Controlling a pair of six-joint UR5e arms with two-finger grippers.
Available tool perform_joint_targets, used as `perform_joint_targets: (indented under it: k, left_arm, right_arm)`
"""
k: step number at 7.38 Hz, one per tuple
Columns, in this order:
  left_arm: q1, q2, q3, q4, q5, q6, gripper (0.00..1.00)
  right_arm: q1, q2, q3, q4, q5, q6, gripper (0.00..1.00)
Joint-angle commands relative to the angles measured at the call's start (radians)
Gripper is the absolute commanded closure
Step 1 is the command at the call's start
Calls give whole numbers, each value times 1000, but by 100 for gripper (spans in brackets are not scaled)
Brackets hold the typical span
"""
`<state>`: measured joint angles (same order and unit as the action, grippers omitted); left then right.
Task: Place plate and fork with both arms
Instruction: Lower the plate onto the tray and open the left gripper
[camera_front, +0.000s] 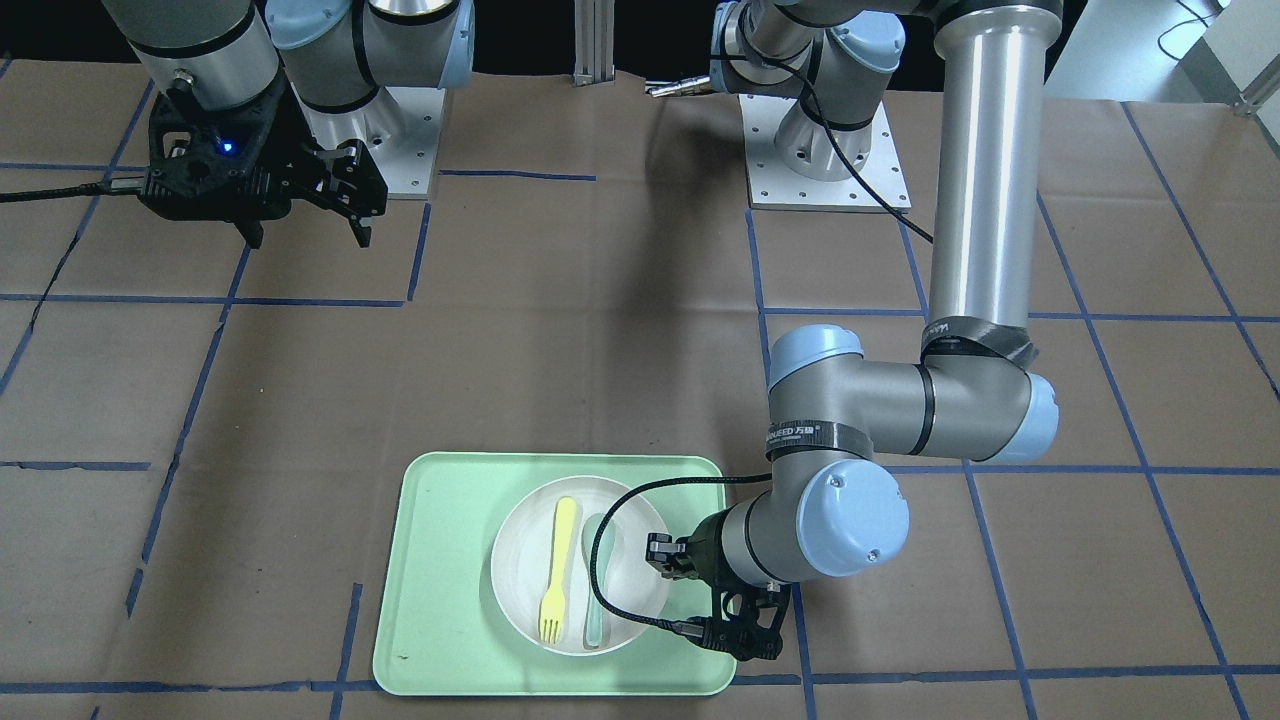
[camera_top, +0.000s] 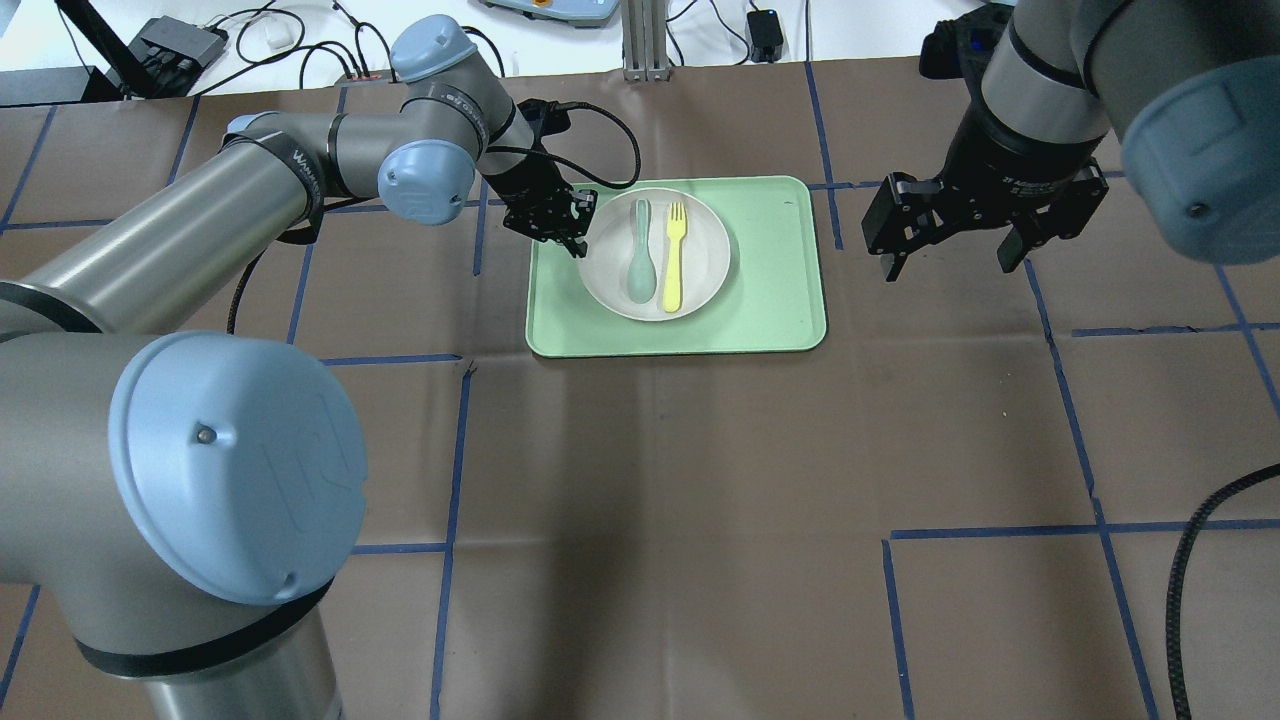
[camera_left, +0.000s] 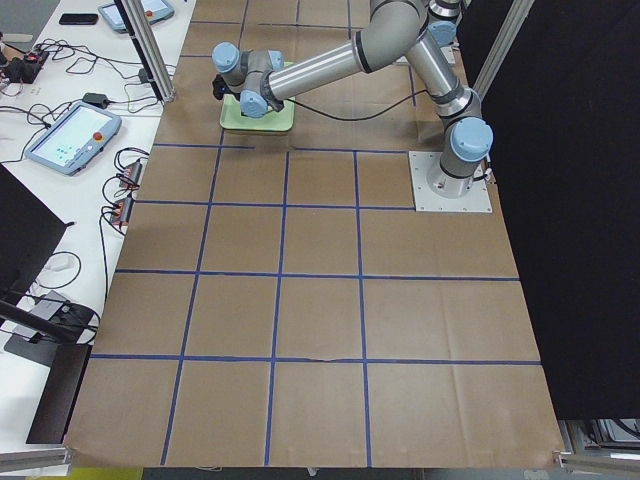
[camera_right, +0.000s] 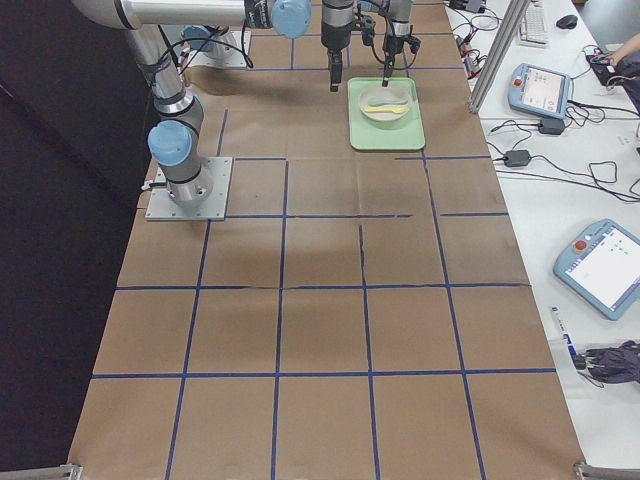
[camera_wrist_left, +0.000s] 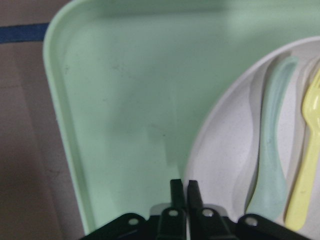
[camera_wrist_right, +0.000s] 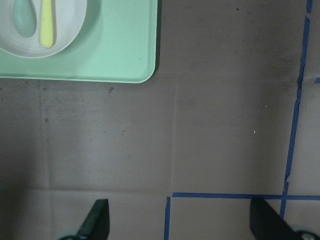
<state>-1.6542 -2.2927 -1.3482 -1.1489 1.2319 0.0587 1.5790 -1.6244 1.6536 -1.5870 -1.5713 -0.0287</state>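
Yellow fork (camera_top: 676, 256) lies on plate (camera_top: 606, 262) pinched by left jaws.

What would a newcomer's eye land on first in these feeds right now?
First, the mint-green tray on the brown table, carrying a white plate with a yellow fork and a grey-green spoon lying side by side. Next, the left pincer, shut on the plate's rim on the robot's left, and the right pincer, hanging open above the table to the right of the tray.

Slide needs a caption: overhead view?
Left hand grips the plate holding fork and spoon; right hand hovers open beside tray.
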Motion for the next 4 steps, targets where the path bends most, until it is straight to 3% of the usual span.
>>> perform_joint_targets:
  k: [1, 4]
  left_arm:
    - [-7, -7, 9, 0, -3, -5, 98]
    - [-4, -13, 12, 1, -3, -5, 98]
  right_arm:
    - [1, 0, 0, -1, -1, 0, 0]
    - [-1, 0, 2, -1, 0, 0, 0]
